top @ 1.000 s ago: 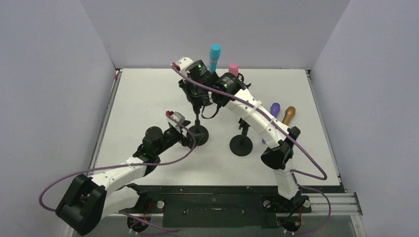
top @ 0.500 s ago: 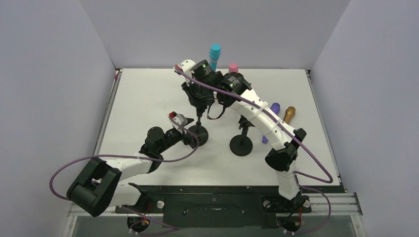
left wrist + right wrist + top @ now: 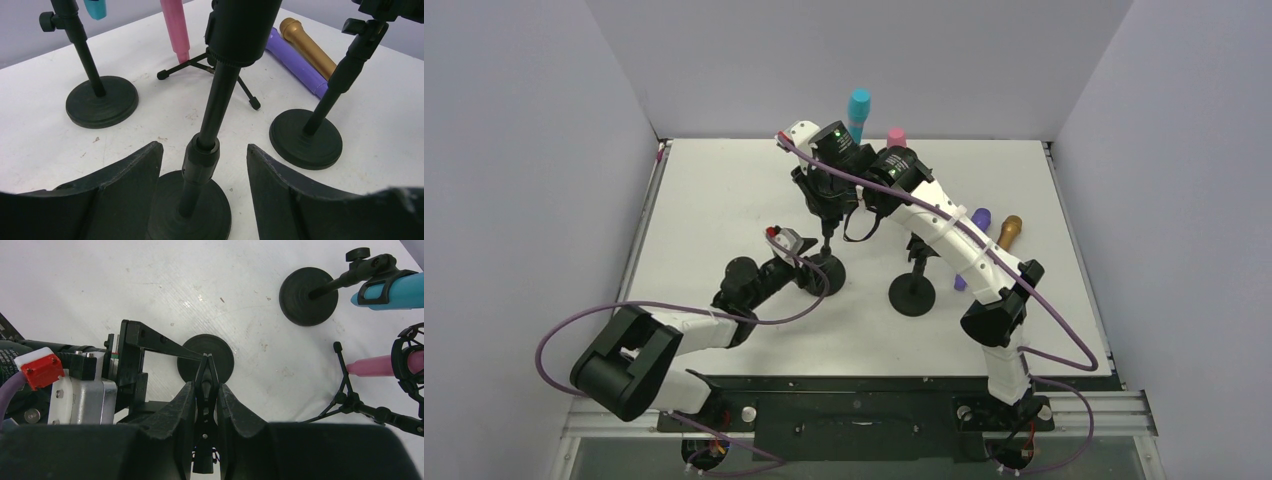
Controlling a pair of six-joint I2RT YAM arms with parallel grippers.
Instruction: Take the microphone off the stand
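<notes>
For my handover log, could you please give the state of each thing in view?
Left gripper: open, astride pole of centre stand.
Right gripper: shut on top of centre stand.
Centre stand: upright, no microphone.
Cyan microphone: clipped, tilted, in rear stand.
Pink microphone: held in tripod stand.
Purple microphone: lying on table.
Gold microphone: lying on table.
Fourth stand: upright.

Pincer (image 3: 204,150) straddles stand (image 3: 220,95), seemingly untouching.
</notes>
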